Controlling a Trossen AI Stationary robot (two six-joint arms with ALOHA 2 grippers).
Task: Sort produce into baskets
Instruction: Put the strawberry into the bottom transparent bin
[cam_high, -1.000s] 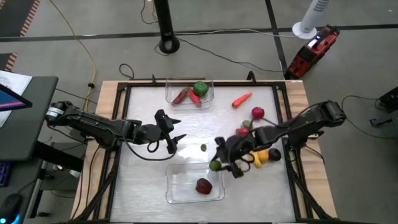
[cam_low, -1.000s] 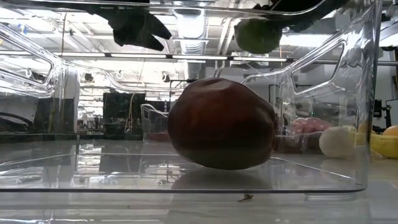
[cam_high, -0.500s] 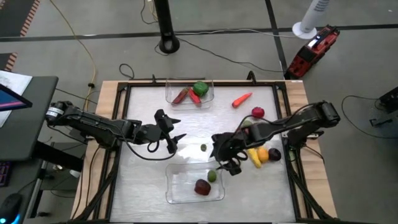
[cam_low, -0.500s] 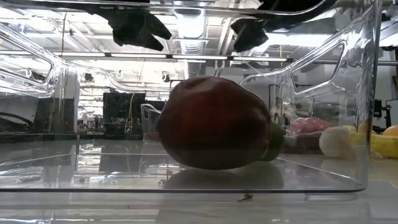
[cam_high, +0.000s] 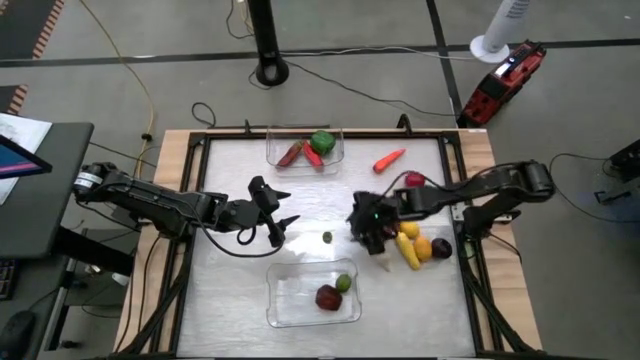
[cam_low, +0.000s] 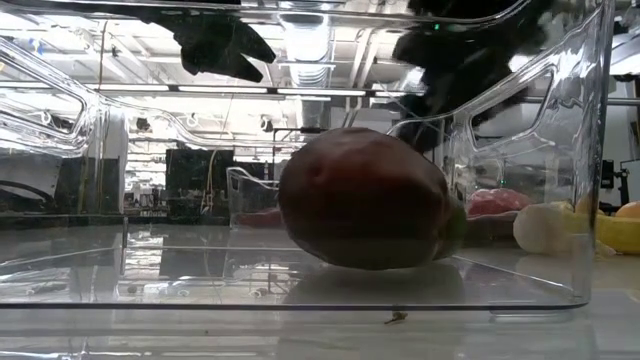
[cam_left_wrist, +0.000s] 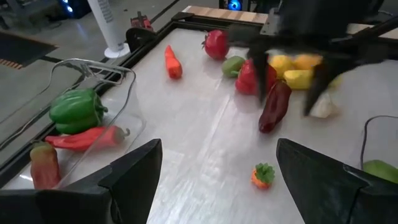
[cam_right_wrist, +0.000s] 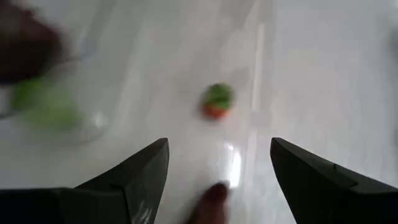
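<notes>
Table: pale top (cam_high: 240, 290), black frame
Near bin (cam_high: 285, 312): dark red fruit (cam_high: 327, 297) touching green fruit (cam_high: 344, 283)
Far bin (cam_high: 277, 146): green pepper (cam_high: 322, 141), red chilli (cam_high: 313, 157)
Right gripper (cam_high: 372, 232): fingers apart, empty, beside loose produce pile (cam_high: 415, 247)
Left gripper (cam_high: 284, 229): fingers apart, mid-table, empty

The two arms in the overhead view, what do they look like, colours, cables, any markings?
Both arms are dark, almost black, jointed segments with black cables looping alongside. The left arm has a pale grey fitting near its base. The left pincer and the right pincer end in two dark tapered fingers. No markings are legible.
</notes>
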